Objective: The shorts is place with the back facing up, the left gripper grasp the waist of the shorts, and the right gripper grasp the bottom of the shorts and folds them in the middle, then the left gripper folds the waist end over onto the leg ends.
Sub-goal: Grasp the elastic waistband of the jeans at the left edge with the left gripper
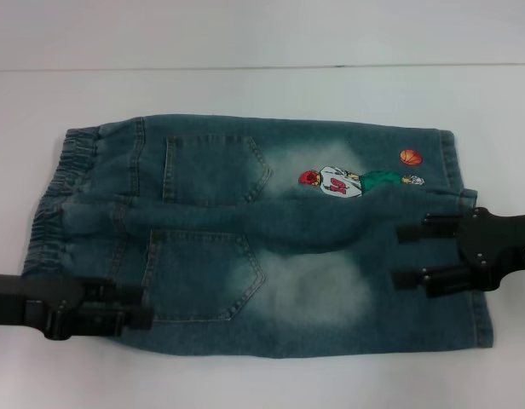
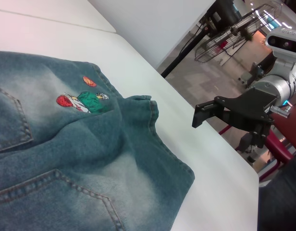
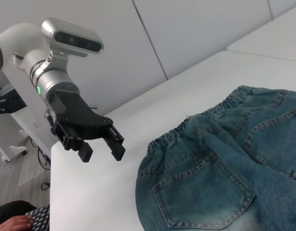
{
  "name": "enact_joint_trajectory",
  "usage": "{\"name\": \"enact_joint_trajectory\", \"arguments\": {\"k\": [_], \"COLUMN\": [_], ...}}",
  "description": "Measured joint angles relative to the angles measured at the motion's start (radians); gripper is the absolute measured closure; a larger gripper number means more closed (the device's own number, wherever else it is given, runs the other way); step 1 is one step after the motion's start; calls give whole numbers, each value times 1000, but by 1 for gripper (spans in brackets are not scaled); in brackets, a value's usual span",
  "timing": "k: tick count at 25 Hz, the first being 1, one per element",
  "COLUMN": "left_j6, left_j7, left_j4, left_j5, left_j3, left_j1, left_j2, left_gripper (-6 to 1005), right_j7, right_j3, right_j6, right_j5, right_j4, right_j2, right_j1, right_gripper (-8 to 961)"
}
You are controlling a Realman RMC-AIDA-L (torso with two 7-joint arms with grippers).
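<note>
The shorts (image 1: pixel 271 243) lie flat on the white table, back up, with both patch pockets showing. The ruffled waist (image 1: pixel 62 179) is at the left and the leg ends (image 1: pixel 482 319) at the right. A basketball-player cartoon (image 1: pixel 339 181) marks the far leg. My left gripper (image 1: pixel 141 308) hovers open over the near waist corner, and the right wrist view shows the left gripper (image 3: pixel 103 155) with nothing between its fingers. My right gripper (image 1: pixel 407 254) stands open over the leg ends, pointing toward the waist. The left wrist view shows the right gripper (image 2: pixel 205 113) above the table beside the shorts (image 2: pixel 90 144).
The white table (image 1: pixel 245 43) extends beyond the shorts on all sides, with a seam (image 1: pixel 245 67) across the back. Past the table edge (image 2: pixel 225 154) lie the floor and a wire rack (image 2: pixel 234 33). A keyboard (image 3: pixel 40 216) sits low beside the table corner.
</note>
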Motion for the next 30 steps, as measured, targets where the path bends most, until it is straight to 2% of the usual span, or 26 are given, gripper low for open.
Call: {"name": "enact_joint_trajectory", "arguments": {"k": [9,14,17,22,24,25,30], "left_j6": [-11,1,-11,-30,-41,-71,-130], "left_j7": [-8,-92,-231,-497,-572,-646,-727], "left_j4": [0,30,86,121,135,135,102], "left_j5": [2,9,10,35,91,172,277], "left_j3": [-2,-29,-70,-132,-132,-129,-119], "left_j1": [-2,-9,-12,-47,-68,-92,-133], "left_j2": [1,15,38,99,110,116,125], "left_gripper": [400,408,412,420,423,424,432], "right_j7": [6,7,7,2,-1,-2,-3], "right_j3": [0,0,0,0,-4,-7,-47], "right_j6": [5,9,11,11,13,15,46], "right_j5": [0,0,0,0,0,0,0], "right_j4": [0,0,0,0,-1,-1,-1], "right_j2": [-2,-2,-2,-4,-5,-5,-3], "right_j1": [9,13,15,20,22,24,29], "right_gripper": [37,37,37,36,36,36,36]}}
